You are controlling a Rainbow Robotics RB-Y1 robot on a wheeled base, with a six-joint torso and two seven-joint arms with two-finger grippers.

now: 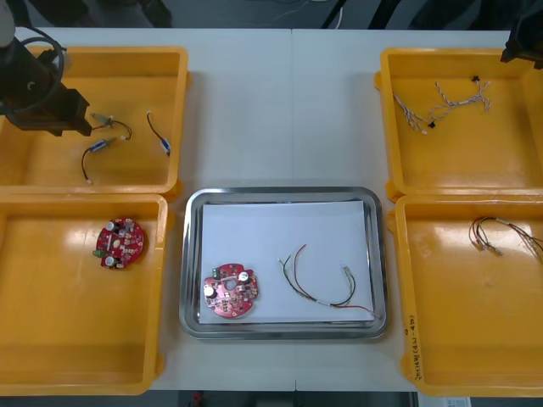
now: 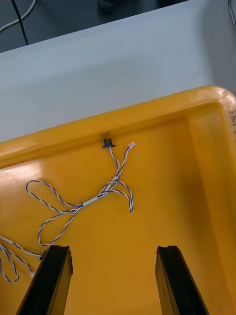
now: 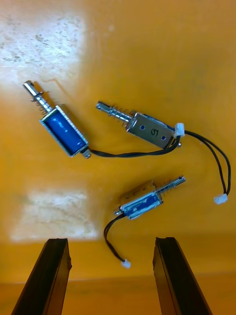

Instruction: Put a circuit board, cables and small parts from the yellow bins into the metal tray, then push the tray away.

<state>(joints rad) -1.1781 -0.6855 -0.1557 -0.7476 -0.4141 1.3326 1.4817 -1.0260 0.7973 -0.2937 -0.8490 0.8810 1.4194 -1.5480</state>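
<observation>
The metal tray point(image 1: 192, 254), white inside, sits at the table's middle. In it lie a round red circuit board point(image 1: 229, 291) and a red and black cable point(image 1: 327, 286). My left gripper point(image 1: 66, 114) hovers over the far left yellow bin point(image 1: 127, 58). In the left wrist view this gripper point(image 3: 112, 278) is open above three small metal parts point(image 3: 143, 200) with black leads, the nearest just beyond the fingertips. My right gripper point(image 2: 113, 280) is open over the far right yellow bin point(image 2: 162, 106), short of a twisted blue and white cable point(image 2: 98, 198).
A second red circuit board point(image 1: 120, 243) lies in the near left bin point(image 1: 85, 373). The near right bin point(image 1: 458, 373) holds red and black cables point(image 1: 502, 236). Twisted cables point(image 1: 441, 106) lie spread in the far right bin. Bare table runs beyond the tray.
</observation>
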